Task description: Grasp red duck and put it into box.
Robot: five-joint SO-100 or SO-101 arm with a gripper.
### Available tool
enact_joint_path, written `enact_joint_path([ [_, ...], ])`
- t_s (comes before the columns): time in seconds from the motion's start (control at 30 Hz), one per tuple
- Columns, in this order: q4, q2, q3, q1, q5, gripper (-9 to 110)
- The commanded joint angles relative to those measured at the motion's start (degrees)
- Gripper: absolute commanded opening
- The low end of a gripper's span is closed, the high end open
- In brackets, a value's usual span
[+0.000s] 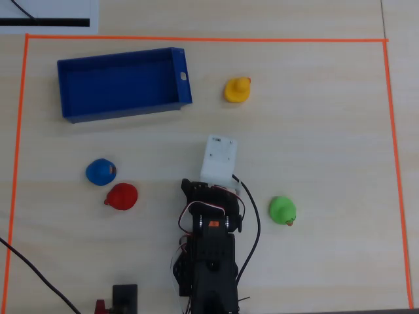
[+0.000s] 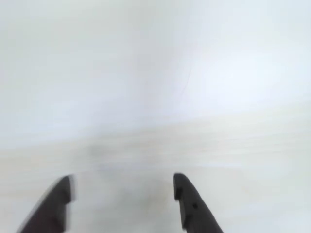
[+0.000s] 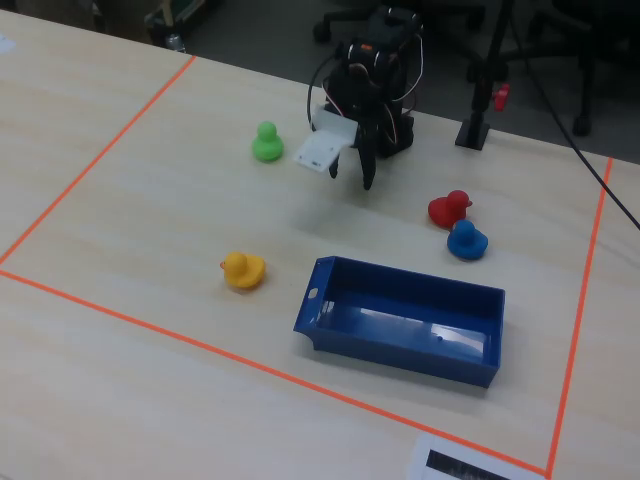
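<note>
The red duck point(image 1: 122, 196) sits on the light wood table, left of the arm in the overhead view, and shows in the fixed view point(image 3: 449, 208) too. The dark blue open box point(image 1: 124, 108) lies empty at the upper left; in the fixed view point(image 3: 400, 345) it is near the front. My gripper point(image 3: 351, 172) hangs above the table, open and empty, well apart from the duck. In the wrist view the gripper point(image 2: 121, 187) shows two dark fingertips spread over blurred bare table. In the overhead view a white camera block point(image 1: 219, 160) hides the jaws.
A blue duck point(image 1: 101, 172) sits close beside the red one. A yellow duck point(image 1: 237, 90) is right of the box. A green duck point(image 1: 283, 210) is right of the arm point(image 1: 209, 248). Orange tape point(image 1: 196, 39) frames the work area.
</note>
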Motion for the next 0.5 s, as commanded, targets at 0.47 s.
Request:
enact_joint_path([
  [0.47, 27.6, -37.5, -59.5, -33.7, 25.0, 36],
])
